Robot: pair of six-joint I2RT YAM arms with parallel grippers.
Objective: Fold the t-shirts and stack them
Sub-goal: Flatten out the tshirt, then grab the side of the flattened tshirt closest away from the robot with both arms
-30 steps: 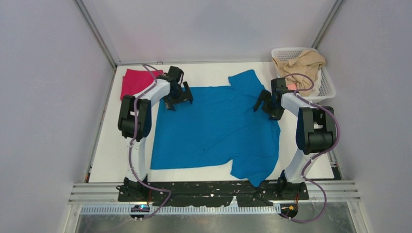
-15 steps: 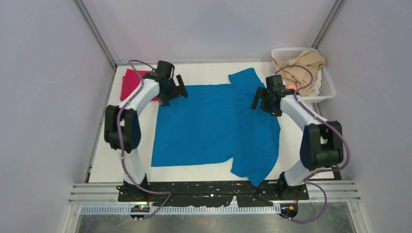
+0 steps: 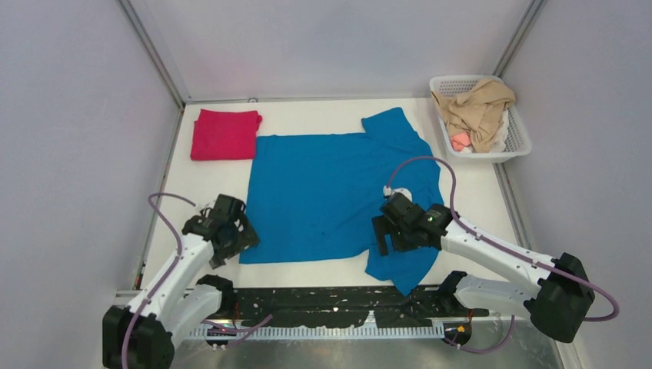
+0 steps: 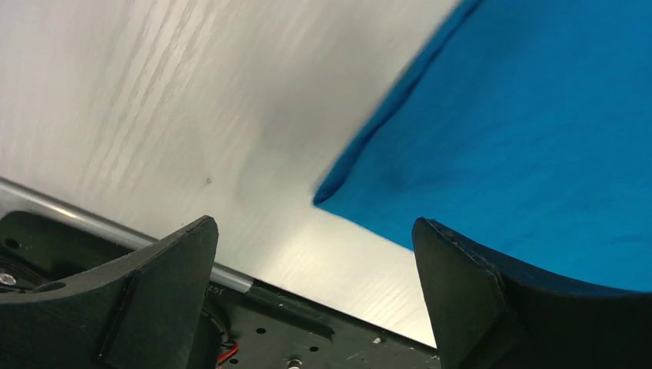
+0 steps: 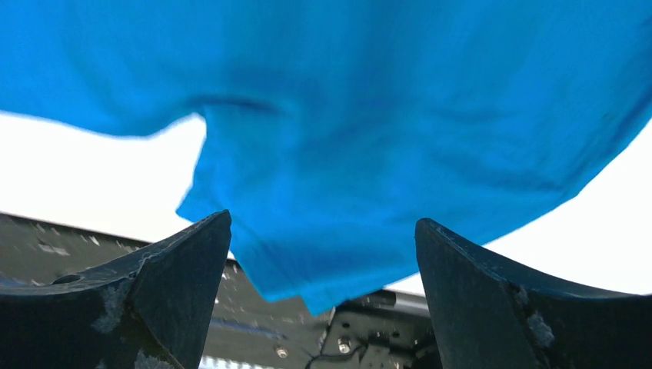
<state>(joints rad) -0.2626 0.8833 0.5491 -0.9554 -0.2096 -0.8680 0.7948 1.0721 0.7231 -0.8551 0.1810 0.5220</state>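
White surface (image 3: 196, 192) carries your blue t-shirt (image 3: 338, 192) spread flat mid-way, with the folded crimson t-shirt (image 3: 224, 134) at the far left corner. Your left pincer (image 3: 240, 237) gapes wide and empty at the blue shirt's near left corner. Your right pincer (image 3: 386, 234), equally wide and empty, hovers over its near sleeve.

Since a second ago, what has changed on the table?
Both hands swung back from the far edge of the blue shirt to its near edge: left hand at the near-left corner, right hand over the near sleeve, both open. Blue shirt, folded red shirt and basket stayed put.
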